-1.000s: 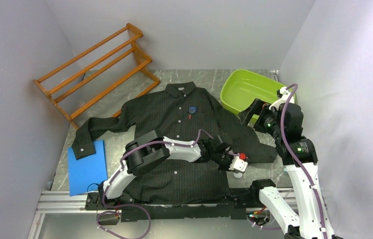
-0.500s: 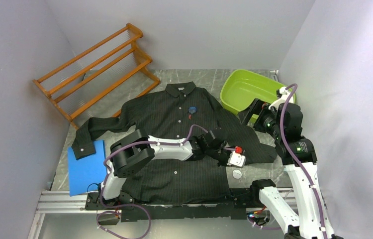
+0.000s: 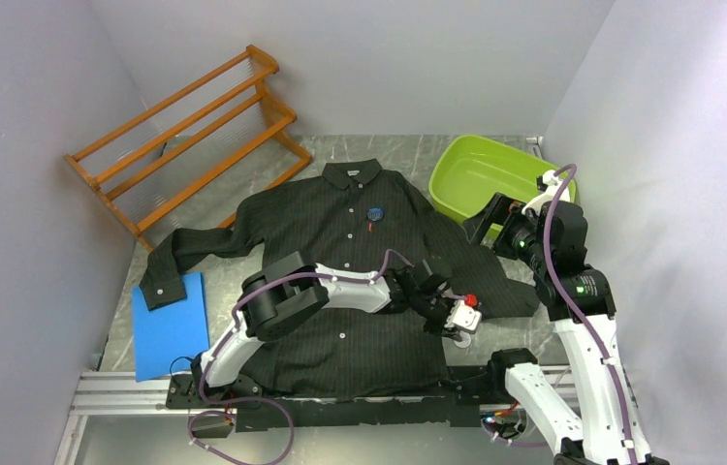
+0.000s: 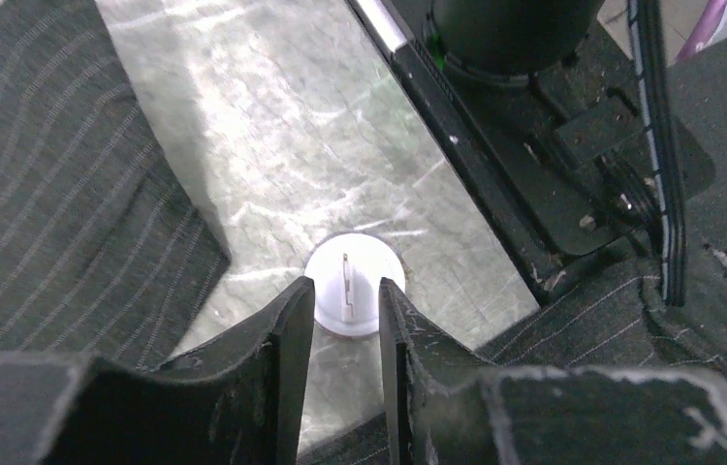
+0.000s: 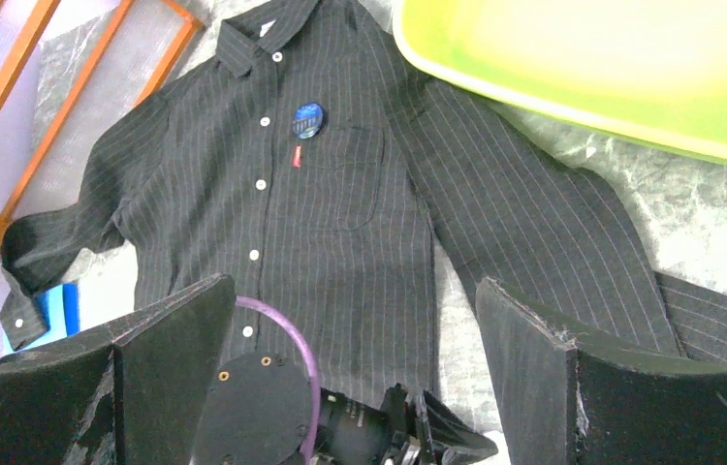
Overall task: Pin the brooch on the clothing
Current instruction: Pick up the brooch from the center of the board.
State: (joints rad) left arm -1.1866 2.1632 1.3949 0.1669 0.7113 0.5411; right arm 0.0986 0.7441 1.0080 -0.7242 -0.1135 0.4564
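Note:
The black pinstriped shirt [image 3: 331, 242] lies flat on the table, collar to the back, and also shows in the right wrist view [image 5: 340, 194]. A round blue badge [image 3: 376, 213] sits on its chest above the red mark [image 5: 296, 158]. A white round brooch [image 4: 352, 308] lies pin side up on the bare table off the shirt's hem. My left gripper [image 4: 345, 283] hangs right over it, jaws a narrow gap apart, its tips on either side of the pin. The brooch peeks out under this gripper [image 3: 458, 325] in the top view. My right gripper [image 5: 352, 286] is wide open and empty, raised above the right sleeve.
A green tub [image 3: 481, 174] stands at the back right. A wooden rack [image 3: 185, 136] leans at the back left. A blue pad [image 3: 171, 325] lies under the left cuff. The right arm's black base plate [image 4: 534, 145] sits close beside the brooch.
My left gripper drew back to the left, uncovering the white brooch, then came back over it. The right gripper hardly moved.

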